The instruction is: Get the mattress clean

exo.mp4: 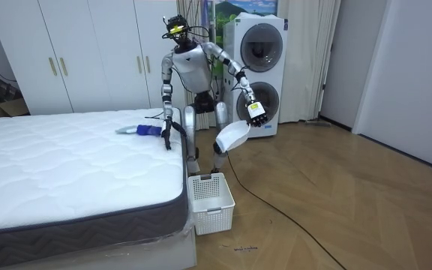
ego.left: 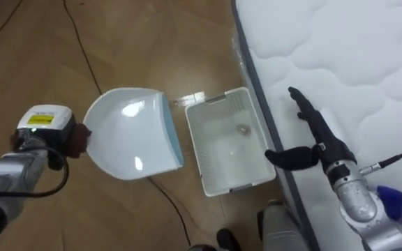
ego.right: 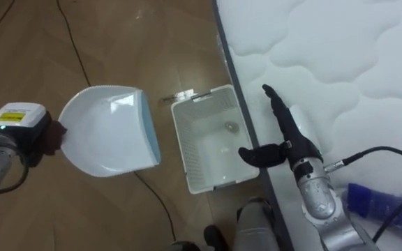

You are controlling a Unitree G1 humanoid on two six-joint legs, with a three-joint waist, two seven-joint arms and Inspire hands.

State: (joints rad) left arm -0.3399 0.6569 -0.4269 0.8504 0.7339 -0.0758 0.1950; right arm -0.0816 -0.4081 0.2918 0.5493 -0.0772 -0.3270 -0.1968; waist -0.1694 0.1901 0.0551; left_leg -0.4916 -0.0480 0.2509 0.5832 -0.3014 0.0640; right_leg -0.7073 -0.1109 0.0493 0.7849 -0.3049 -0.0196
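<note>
- Left eye view: the white dustpan (ego.left: 128, 136) is gripped at its handle by the left hand (ego.left: 47, 132) and held above the floor beside the basket (ego.left: 218, 102). The right hand (ego.left: 321, 143) is held straight-fingered over the mattress (ego.left: 340, 49) edge.
- Room view: a blue item (exo.mp4: 145, 130) is seen lying on the mattress by the robot.
- Right eye view: a small scrap (ego.right: 230, 127) is seen inside the basket.

Bright, even indoor light, with glare patches on the white dustpan (ego.left: 128, 136).
</note>
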